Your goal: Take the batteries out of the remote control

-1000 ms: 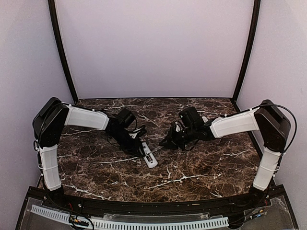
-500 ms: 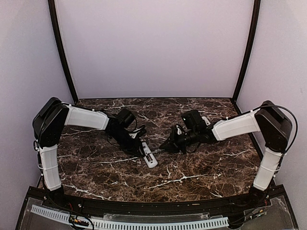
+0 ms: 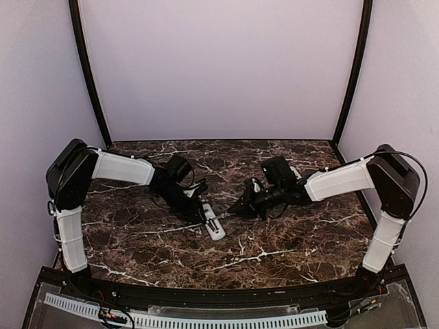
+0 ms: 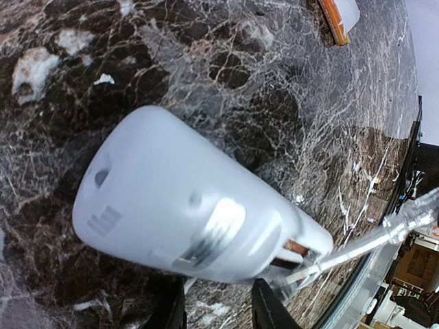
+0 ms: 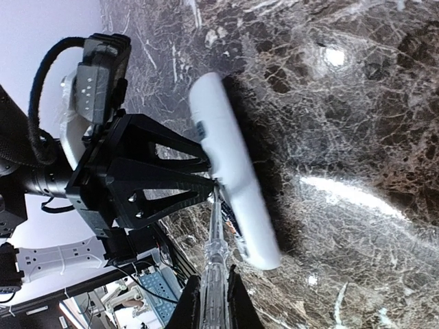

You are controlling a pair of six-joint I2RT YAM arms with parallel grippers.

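- The left gripper [image 3: 201,212] sits just left of the middle of the top view. Its fingers [image 4: 171,312] are set narrow and rest against the side of the white remote control [image 3: 215,226]. They steady it on the dark table [image 3: 274,257]. This hand is where it was a second ago.
- The remote control lies a little below the middle of the top view, in the same spot as before. In the left wrist view it fills the middle, and its open end points to the lower right.
- A bit of orange shows inside that open end. I think it is a battery [image 4: 293,247], and it is not out yet.
- An orange thing [image 4: 334,19] peeks in at the top right edge of the left wrist view. It is cut off, so I cannot tell what it is.
- A thin metal rod [image 5: 214,267] runs up from the bottom of the right wrist view. Its tip meets the open end of the remote control.
- The right gripper [image 3: 238,207] is just right of the middle of the top view. It is closed tight on the rod. In the last second it has risen slightly.
- So the poking looks ready to start, with one hand steadying and one hand pushing. The next push should be gentle, or the rod may slip off.
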